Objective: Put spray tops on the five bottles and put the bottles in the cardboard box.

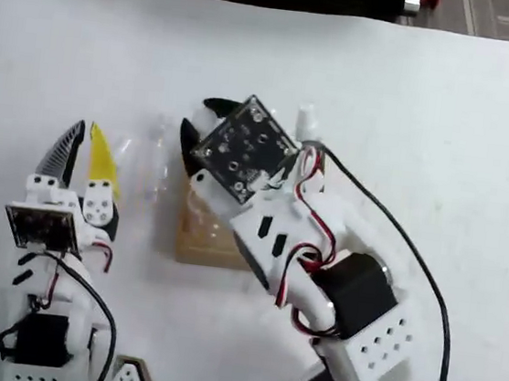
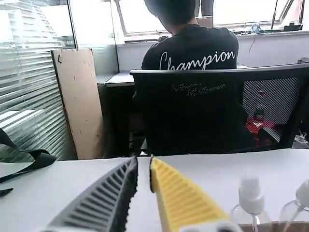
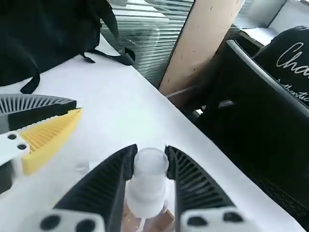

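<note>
My right gripper (image 3: pixel 150 150) is shut on the white spray top of a clear bottle (image 3: pixel 150 175), one black finger on each side of the cap. The bottle hangs over the cardboard box (image 1: pixel 200 245), which lies under the right wrist (image 1: pixel 241 148). My left gripper (image 1: pixel 87 125), one finger black and one yellow, stands shut on nothing, left of the box. In the left wrist view that gripper (image 2: pixel 143 162) points across the table, and two more spray-topped bottles (image 2: pixel 250 192) (image 2: pixel 303 193) stand beside it by the box edge (image 2: pixel 270 225). Another white spray top (image 1: pixel 307 118) shows beside the right wrist.
A faint clear item (image 1: pixel 156 150) lies on the white table (image 1: pixel 412 98) between the two grippers. Beyond the table's far edge is a black office chair (image 2: pixel 212 111) with a person sitting in it, and a board (image 2: pixel 79 101) leans against the wall.
</note>
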`<act>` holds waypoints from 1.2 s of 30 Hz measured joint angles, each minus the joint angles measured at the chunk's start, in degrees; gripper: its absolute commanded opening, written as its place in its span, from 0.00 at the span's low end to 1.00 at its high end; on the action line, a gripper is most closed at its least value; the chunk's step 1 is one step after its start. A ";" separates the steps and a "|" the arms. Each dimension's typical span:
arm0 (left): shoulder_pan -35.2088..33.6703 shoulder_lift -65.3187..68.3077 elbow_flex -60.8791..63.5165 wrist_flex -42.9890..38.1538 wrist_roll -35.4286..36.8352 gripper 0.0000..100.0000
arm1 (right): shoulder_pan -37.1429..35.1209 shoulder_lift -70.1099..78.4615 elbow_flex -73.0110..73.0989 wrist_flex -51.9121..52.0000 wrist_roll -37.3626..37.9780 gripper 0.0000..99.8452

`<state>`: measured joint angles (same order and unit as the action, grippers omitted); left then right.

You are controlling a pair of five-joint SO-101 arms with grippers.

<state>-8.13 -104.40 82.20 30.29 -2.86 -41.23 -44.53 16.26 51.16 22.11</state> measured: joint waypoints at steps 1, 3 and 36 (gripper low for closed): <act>0.00 0.00 0.18 -0.18 0.00 0.05 | -0.26 0.00 0.00 0.00 0.00 0.02; 0.00 0.09 0.18 -0.26 0.00 0.05 | -0.09 0.09 0.00 0.00 0.09 0.02; 0.00 0.09 0.35 -0.35 0.00 0.05 | -2.20 0.44 23.38 -15.65 0.00 0.02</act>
<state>-8.13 -104.31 82.55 29.93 -2.86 -43.43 -44.09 39.65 35.52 22.11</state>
